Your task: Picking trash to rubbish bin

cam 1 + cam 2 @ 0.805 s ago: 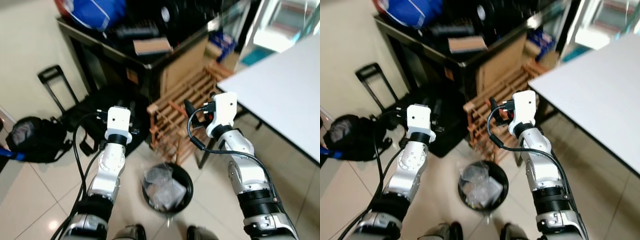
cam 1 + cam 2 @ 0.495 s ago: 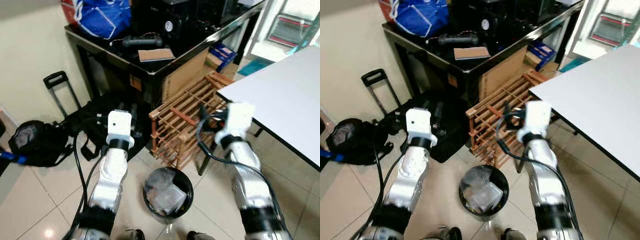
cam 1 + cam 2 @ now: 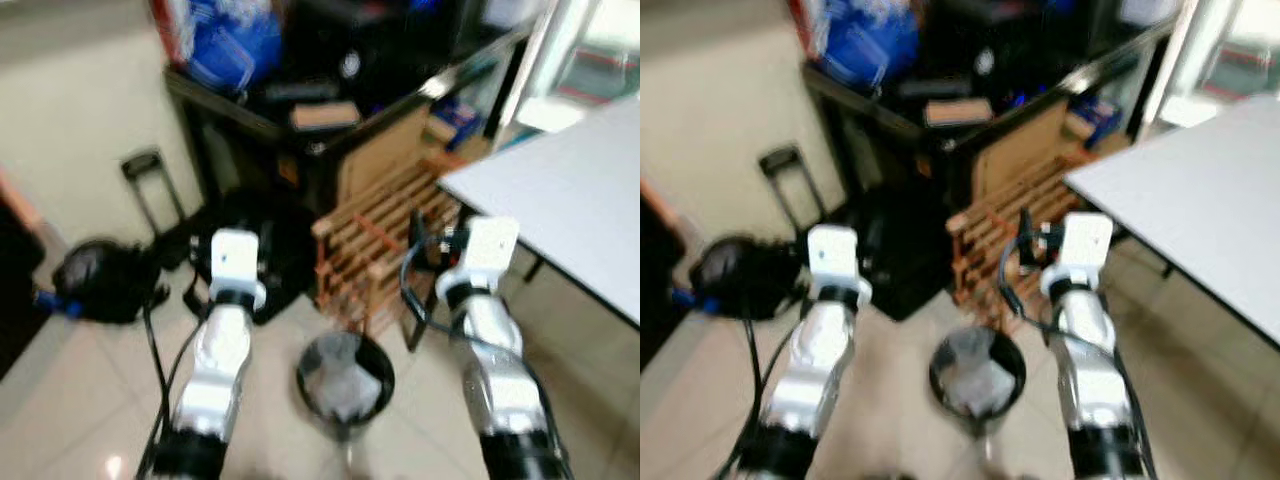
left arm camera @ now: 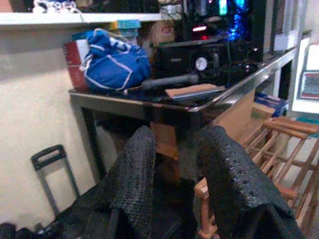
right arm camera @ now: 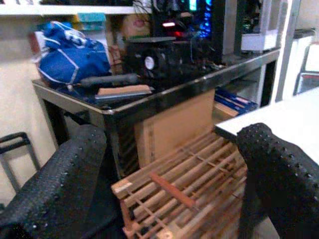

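Observation:
A round black rubbish bin stands on the tiled floor just ahead, between my two raised arms. It has a clear liner, and crumpled pale trash lies inside it. Both eye views are blurred. My left gripper is held above the floor, left of the bin, pointing at the black table; its fingers stand a little apart with nothing between them. My right gripper is raised to the right of the bin, facing the wooden rack. Its fingers are spread wide and hold nothing.
A wooden slatted rack leans right behind the bin. Behind it stands a black table loaded with a blue bag and electronics. A white table fills the right. Black bags and a trolley handle lie at the left.
The whole picture has shifted and blurred, so the camera has moved. Both arms stay raised either side of the bin, and both grippers still hold nothing.

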